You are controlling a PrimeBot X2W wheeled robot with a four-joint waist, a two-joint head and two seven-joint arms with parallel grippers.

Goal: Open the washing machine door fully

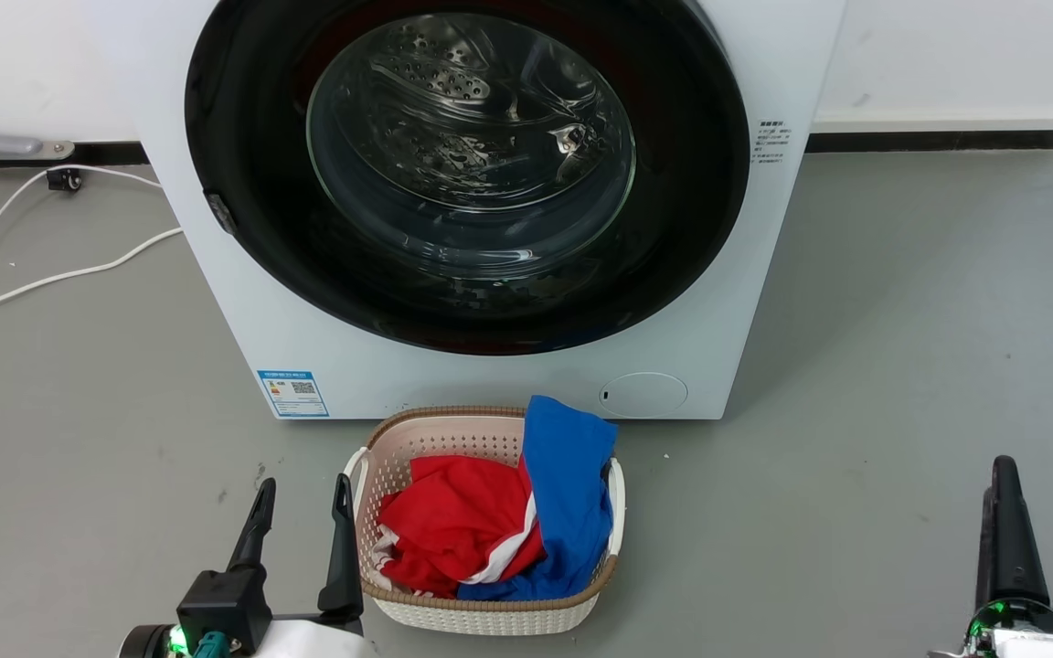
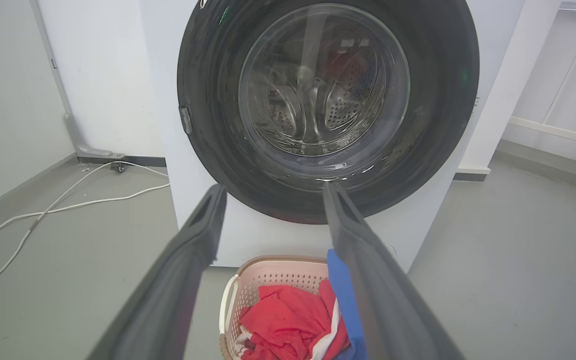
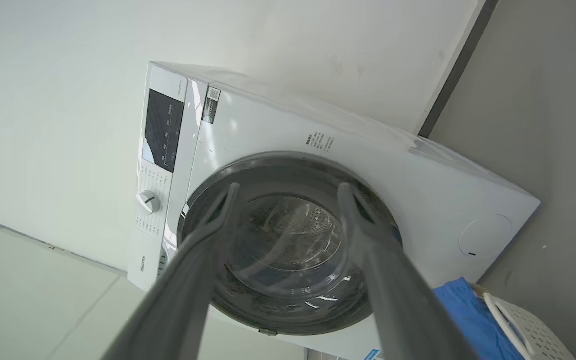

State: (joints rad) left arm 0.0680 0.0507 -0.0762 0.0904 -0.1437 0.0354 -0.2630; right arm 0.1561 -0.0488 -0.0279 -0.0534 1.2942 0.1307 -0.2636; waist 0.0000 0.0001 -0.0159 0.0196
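White casing: the washing machine point(image 1: 490, 375) stands square before me on the grey floor, its back to the wall.
Black disc: the washing machine door point(image 1: 467, 174) lies flush against the front, glass bowl recessed toward the drum. It is shut, so I judge the task not yet begun.
Wicker-rimmed tub: a basket point(image 1: 453, 416) sits on the floor just in front of the machine, below the door. It is probably there for loading, and my arms will have to reach over it.
Cloth: a red garment point(image 1: 453, 521) and a blue garment point(image 1: 572, 484) are heaped in the basket, the blue one draped over its far rim.
Left side: my left gripper point(image 1: 304, 482) hangs low beside the basket, fingers spread apart and holding nothing. It points at the door's lower half, well short of it.
Right side: my right gripper point(image 3: 288, 190) waits low and off to the right. Its fingers are parted and empty, well clear of the door.
Grey catch: a small tab point(image 1: 218, 212) sits on the door's left rim. I take it for the pull point, which would favour my left arm.
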